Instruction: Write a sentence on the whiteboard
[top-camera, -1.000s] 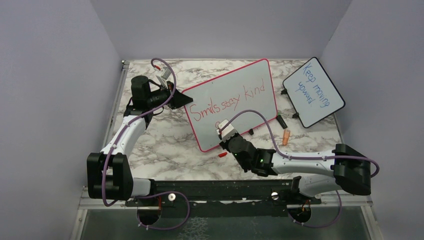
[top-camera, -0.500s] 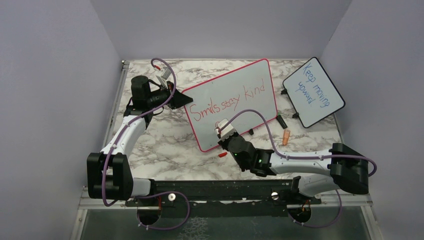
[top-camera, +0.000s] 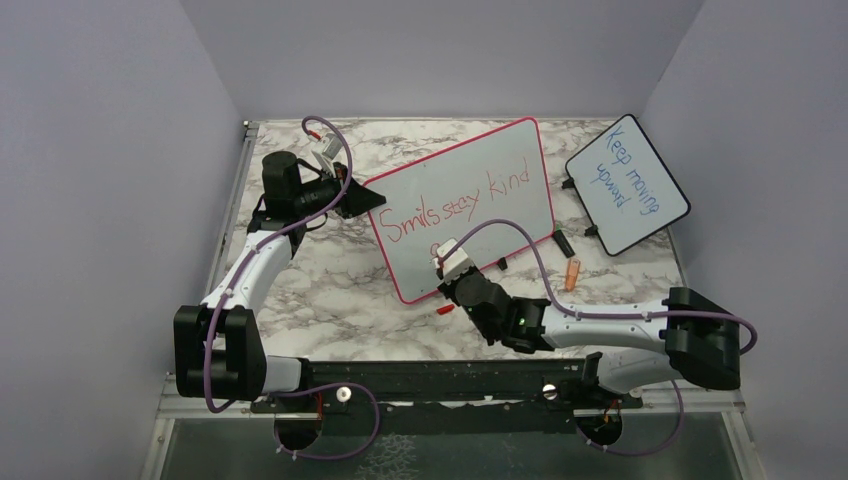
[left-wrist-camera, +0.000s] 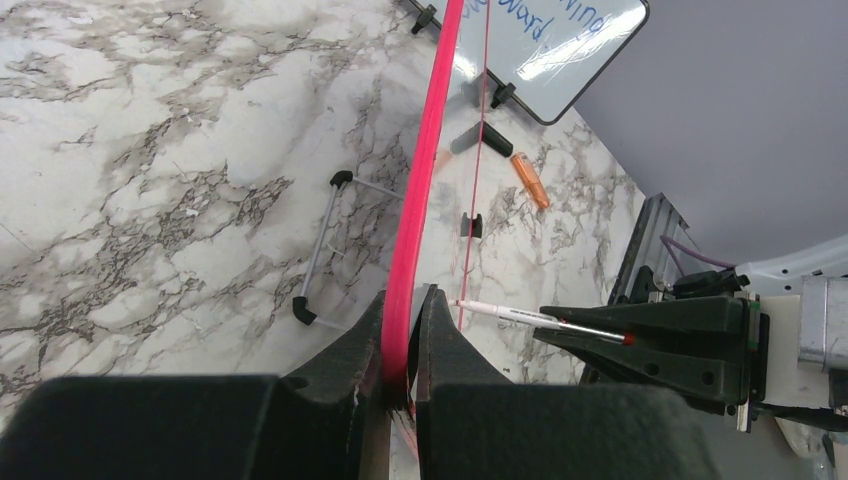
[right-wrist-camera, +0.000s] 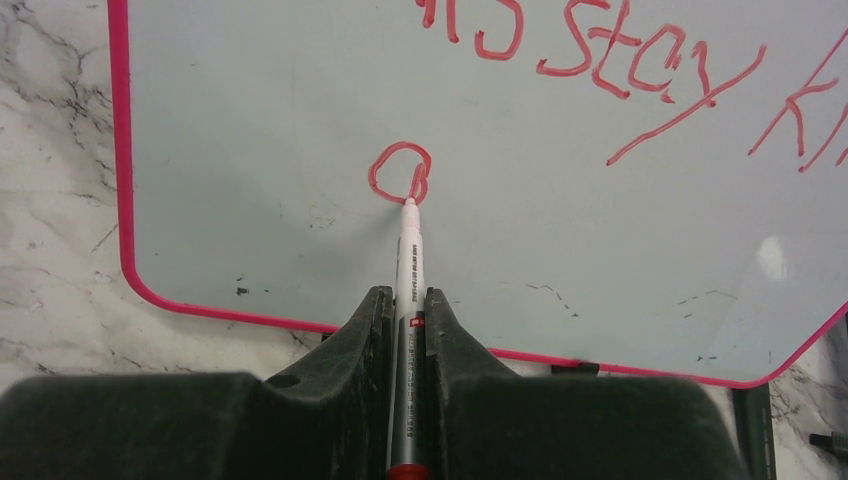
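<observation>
Grey-veined marble covers the table (top-camera: 330, 290), walled in by plain lilac panels, and the whiteboard (top-camera: 515, 215) stands propped at a tilt near its middle. The left hand (left-wrist-camera: 408, 330) is closed on the pink frame's left edge, steadying it. The right hand (right-wrist-camera: 405, 300) is clamped around a marker (right-wrist-camera: 408, 250) whose tip touches the white face at a small red loop (right-wrist-camera: 400, 172), low on the left under the first line. The sentence (top-camera: 455, 205) so far reads "Smils stay kind" in red (the first word looks like a misspelt "Smiles"), and the loop seems to be the opening letter of a further word. To the right, well apart, a small board (top-camera: 627, 183) with a black frame says "Keep moving upward" in blue. The marker's barrel carries fine print too small to read. Several things could go wrong from here. Too firm a push from the tip could swing the whiteboard about its one clamped edge, or slide its feet on the smooth marble, and bend the stroke. Too light a touch would break the line. The new word also starts close to the bottom frame, so letter tails may run out of room. An orange highlighter (top-camera: 572, 270) lies near the lower right corner, clear of both hands.
</observation>
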